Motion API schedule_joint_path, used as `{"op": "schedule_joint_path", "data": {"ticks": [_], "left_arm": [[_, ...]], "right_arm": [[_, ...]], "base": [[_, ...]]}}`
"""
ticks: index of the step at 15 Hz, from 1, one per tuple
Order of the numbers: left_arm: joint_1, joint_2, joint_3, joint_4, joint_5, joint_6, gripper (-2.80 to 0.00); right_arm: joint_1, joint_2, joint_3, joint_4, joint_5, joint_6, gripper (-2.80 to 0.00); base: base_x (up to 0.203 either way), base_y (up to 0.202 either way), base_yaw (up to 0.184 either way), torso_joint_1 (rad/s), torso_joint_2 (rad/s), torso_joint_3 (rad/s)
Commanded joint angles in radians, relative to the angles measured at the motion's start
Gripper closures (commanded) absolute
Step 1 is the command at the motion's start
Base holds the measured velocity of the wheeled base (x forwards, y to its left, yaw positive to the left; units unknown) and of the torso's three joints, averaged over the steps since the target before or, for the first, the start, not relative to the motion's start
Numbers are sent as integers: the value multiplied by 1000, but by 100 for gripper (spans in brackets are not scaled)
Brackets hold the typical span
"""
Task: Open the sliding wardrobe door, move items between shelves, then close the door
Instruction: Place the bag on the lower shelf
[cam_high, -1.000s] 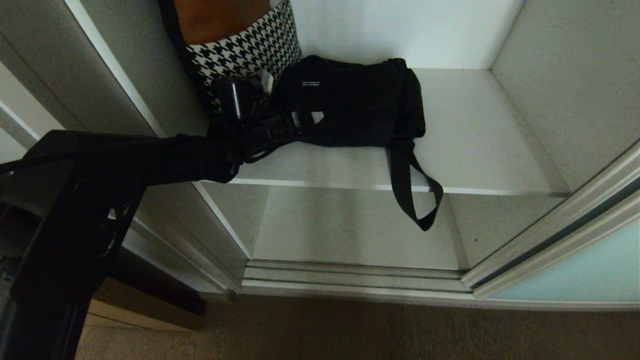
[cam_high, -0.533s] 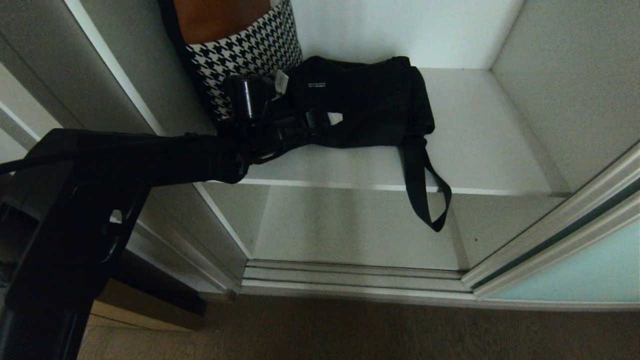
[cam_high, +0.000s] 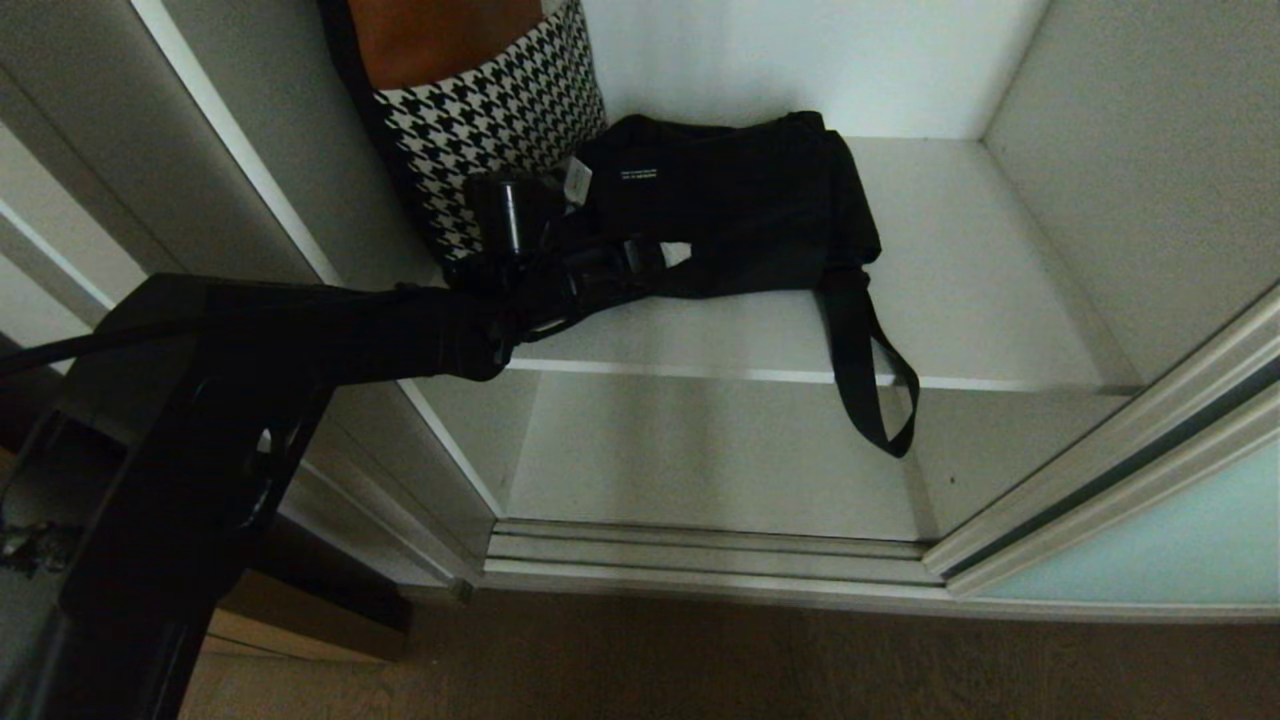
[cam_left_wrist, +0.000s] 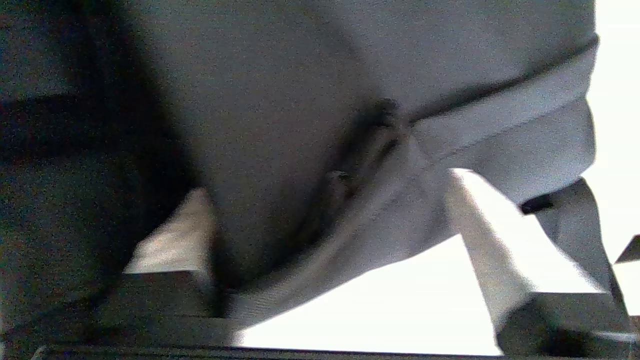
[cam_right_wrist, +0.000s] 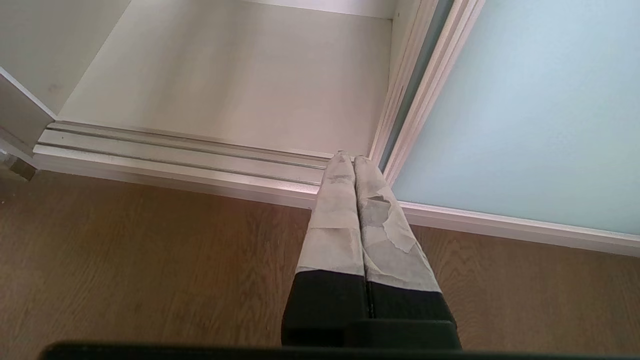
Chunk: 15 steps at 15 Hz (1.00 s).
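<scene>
the floppy black fabric bag (cam_high: 730, 205) lies on the upper white-grey laminate shelf (cam_high: 960, 300) of the open wardrobe, near the back wall, its left end touching a black-and-white houndstooth fabric basket (cam_high: 490, 120) that stands in the left corner. the bag's black webbing strap (cam_high: 870, 380) hangs over the shelf's front edge, its loop dangling before the lower white-grey shelf (cam_high: 700, 460). the left end effector (cam_high: 610, 265) reaches in from the left at the bag's lower left corner; in the left wrist view its pale fingers (cam_left_wrist: 495, 225) stand apart on either side of a fold of the bag's fabric, not clamped on it. the frosted pale blue-green sliding glass door (cam_high: 1150, 550) is slid to the right. the right end effector (cam_right_wrist: 354, 165) hangs low over the brown wood floor (cam_right_wrist: 150, 260) near the door's bottom track, its two fingers pressed together and empty.
</scene>
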Motion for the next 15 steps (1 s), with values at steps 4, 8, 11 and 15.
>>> {"op": "schedule_joint_path", "data": {"ticks": [4,8,11,15], "left_arm": [[-2,29,0,-3,-28,7,0],[-3,46,0,-88,-35,13,0],[-15,20,0,-106,-31,11,0],[-25,-106,3,9,-27,-21,0]], "right_arm": [[0,0,0,0,0,-1,0],[0,0,0,0,0,-1,0],[0,0,0,0,0,-1,0],[0,0,0,0,0,-1,0]], "base": [[0,0,0,0,0,0],[0,0,0,0,0,0],[0,0,0,0,0,0],[0,0,0,0,0,0]]}}
